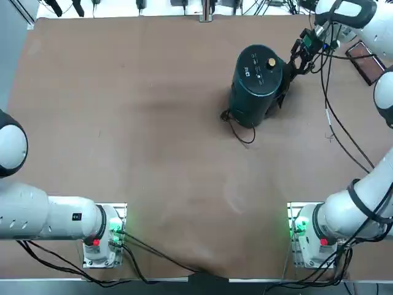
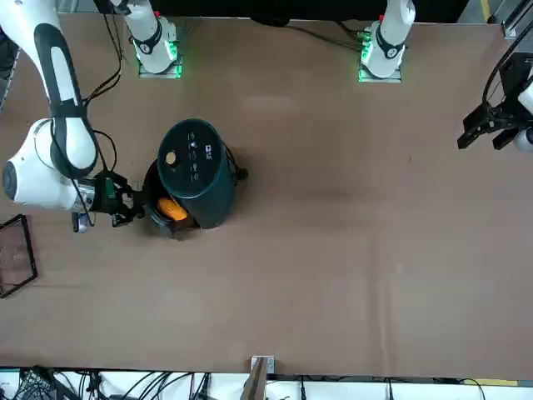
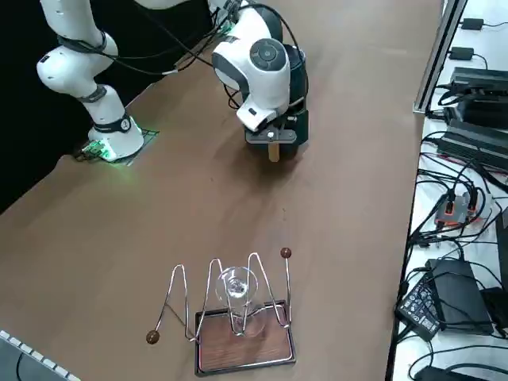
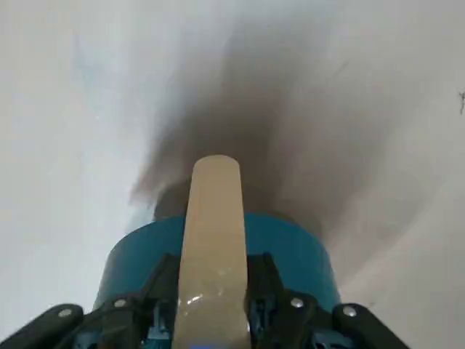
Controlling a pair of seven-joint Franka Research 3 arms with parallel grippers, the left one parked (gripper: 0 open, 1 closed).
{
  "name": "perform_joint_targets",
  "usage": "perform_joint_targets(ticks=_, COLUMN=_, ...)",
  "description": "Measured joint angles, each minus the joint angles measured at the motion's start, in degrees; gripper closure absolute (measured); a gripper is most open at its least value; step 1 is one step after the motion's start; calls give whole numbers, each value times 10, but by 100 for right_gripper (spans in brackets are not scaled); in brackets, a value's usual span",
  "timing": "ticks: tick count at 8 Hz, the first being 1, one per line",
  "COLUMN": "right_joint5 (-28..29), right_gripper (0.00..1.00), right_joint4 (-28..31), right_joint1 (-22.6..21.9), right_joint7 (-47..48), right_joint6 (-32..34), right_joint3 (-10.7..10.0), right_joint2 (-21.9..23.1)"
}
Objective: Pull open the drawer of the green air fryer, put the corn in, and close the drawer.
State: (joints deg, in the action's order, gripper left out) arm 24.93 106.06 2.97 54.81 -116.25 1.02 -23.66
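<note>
The green air fryer [image 1: 256,86] stands upright at the far right of the table, its gold knob [image 1: 271,62] on top. Its drawer [image 2: 160,213] is pulled partway out, and the orange-yellow corn [image 2: 172,208] lies inside the dark basket. My right gripper [image 1: 293,61] sits at the drawer's front, shut on the pale beige handle [image 4: 213,240]. In the right wrist view the handle runs between my two fingers [image 4: 163,287], with the teal drawer front [image 4: 290,254] behind it. In the right side view the gripper [image 3: 274,141] hides most of the drawer.
The fryer's black cord [image 1: 238,127] loops on the table beside its base. A dark tray [image 1: 367,61] lies at the table's right edge beyond my arm; it carries a wire rack and a glass [image 3: 238,298].
</note>
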Motion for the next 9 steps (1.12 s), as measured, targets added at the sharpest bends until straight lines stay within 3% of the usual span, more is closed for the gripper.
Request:
perform_joint_targets(ticks=3, right_joint5=0, right_gripper=54, right_joint4=5, right_joint1=-2, right_joint7=0, right_joint6=-1, right_joint3=0, right_joint2=-1)
perform_joint_targets(ticks=9, right_joint5=62, right_gripper=54, right_joint4=18, right_joint1=-2, right_joint7=-49, right_joint6=3, right_joint3=0, right_joint2=-20)
